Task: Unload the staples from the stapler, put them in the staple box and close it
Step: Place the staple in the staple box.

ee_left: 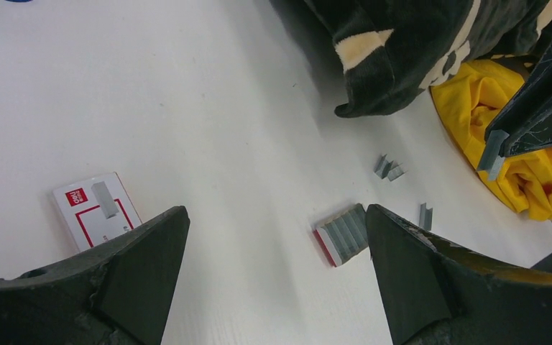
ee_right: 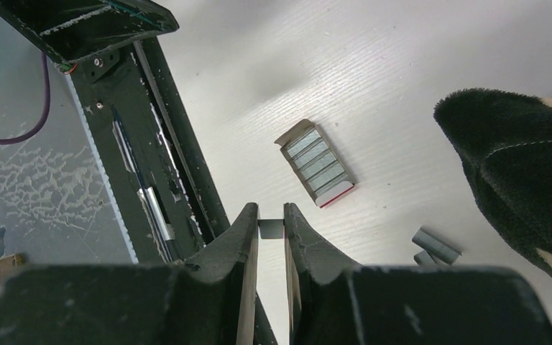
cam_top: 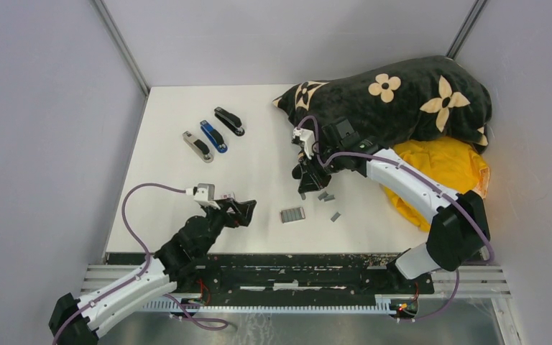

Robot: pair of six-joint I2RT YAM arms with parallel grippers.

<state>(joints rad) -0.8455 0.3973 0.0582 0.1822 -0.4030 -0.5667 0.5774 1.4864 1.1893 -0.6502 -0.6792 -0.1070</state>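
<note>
Three staplers lie at the table's far left: a grey one [cam_top: 198, 146], a blue one [cam_top: 213, 136] and a black one [cam_top: 228, 121]. My right gripper [cam_top: 304, 188] [ee_right: 271, 215] hangs over the table's middle, shut on a short grey strip of staples [ee_right: 271, 229] [ee_left: 494, 153]. More loose staples [cam_top: 325, 195] [ee_left: 388, 169] [ee_right: 436, 246] lie just below it, and one strip [cam_top: 336, 216] [ee_left: 425, 215] lies apart from them. My left gripper [cam_top: 241, 212] [ee_left: 277, 215] is wide open with nothing between its fingers, near the front edge.
An open tray of staple strips [cam_top: 292, 214] [ee_left: 345, 233] [ee_right: 318, 164] lies between the grippers. A white-and-red box [ee_left: 97, 208] carries one grey strip. A black flowered blanket [cam_top: 395, 100] and a yellow cloth [cam_top: 442, 169] fill the back right.
</note>
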